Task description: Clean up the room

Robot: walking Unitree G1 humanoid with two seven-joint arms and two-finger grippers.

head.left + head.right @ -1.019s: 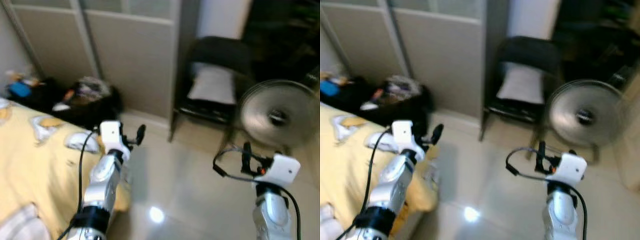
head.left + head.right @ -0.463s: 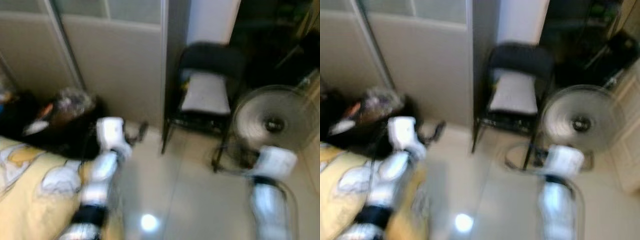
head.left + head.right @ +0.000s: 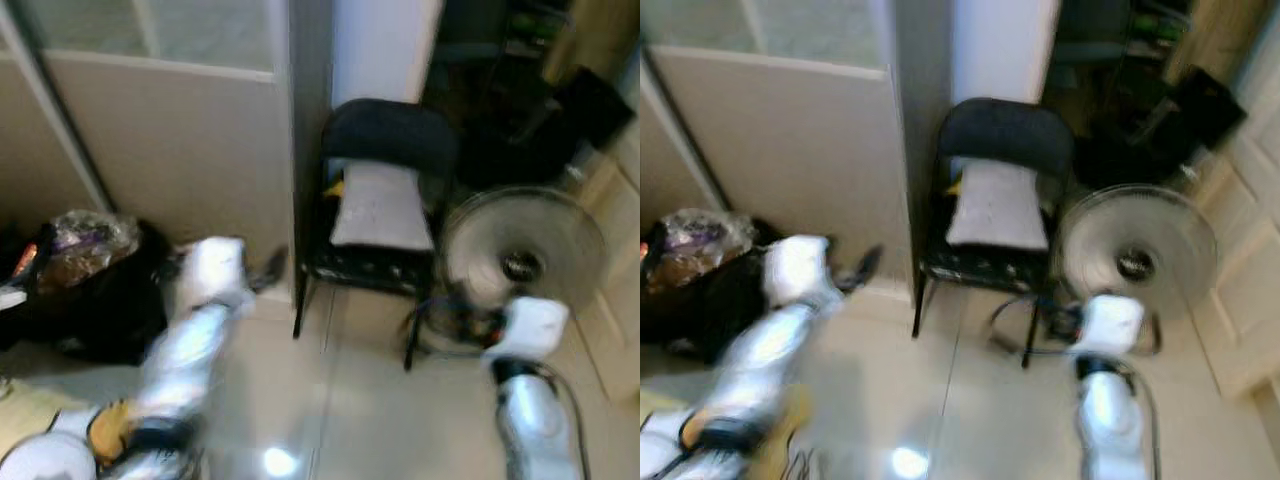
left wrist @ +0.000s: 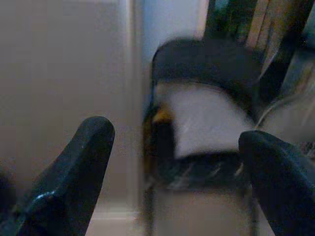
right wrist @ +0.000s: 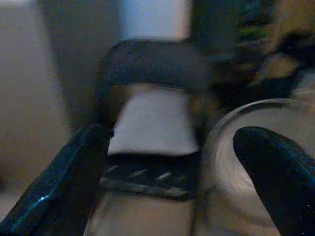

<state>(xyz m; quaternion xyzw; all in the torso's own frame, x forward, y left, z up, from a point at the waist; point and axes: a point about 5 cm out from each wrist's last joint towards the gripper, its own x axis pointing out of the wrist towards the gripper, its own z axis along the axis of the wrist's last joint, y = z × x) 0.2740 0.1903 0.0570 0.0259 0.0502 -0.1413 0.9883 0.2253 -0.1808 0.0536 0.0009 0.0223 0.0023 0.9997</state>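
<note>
Frames blurred, robot seems mid-walk. Nearest, at 7 o'clock in the left eye view, a yellow corner of the bed [image 3: 20, 415] with a white and orange cartoon print on its cover. Left arm rises from 7 o'clock, right arm from 5 o'clock. Left claw [image 4: 172, 167] has its fingers spread wide, nothing between them, touching nothing, aimed at the chair. Right claw [image 5: 182, 172] is likewise spread wide and empty, hanging over bare floor [image 3: 350, 420]. At 9 o'clock a dark bag [image 3: 90, 290] sits on the floor against the sliding door [image 3: 160, 150], with crumpled plastic and clutter on top; contents not readable. At 12 o'clock stands a black chair [image 3: 385, 150] with a pale cushion [image 3: 380, 205] lying on its seat, something yellow just beside the cushion's edge, unclear what. Right of the chair, at 2 o'clock, a standing fan [image 3: 520, 255], close to the chair leg, the right gripper's own cable looping in the air in front of it. Dark shelving behind at 1 o'clock, details lost. Likely task things for the cleanup: the cushion and the bag clutter, guess only. The cushion should be light, soft, squashy, not fragile; best pinched at a corner or the front edge where the fingers can bite folded fabric. The crumpled plastic would be light, slippery and crinkly; grab a bunched fold. The fan would be top-heavy and awkward; avoid the grille, take the stem.
</note>
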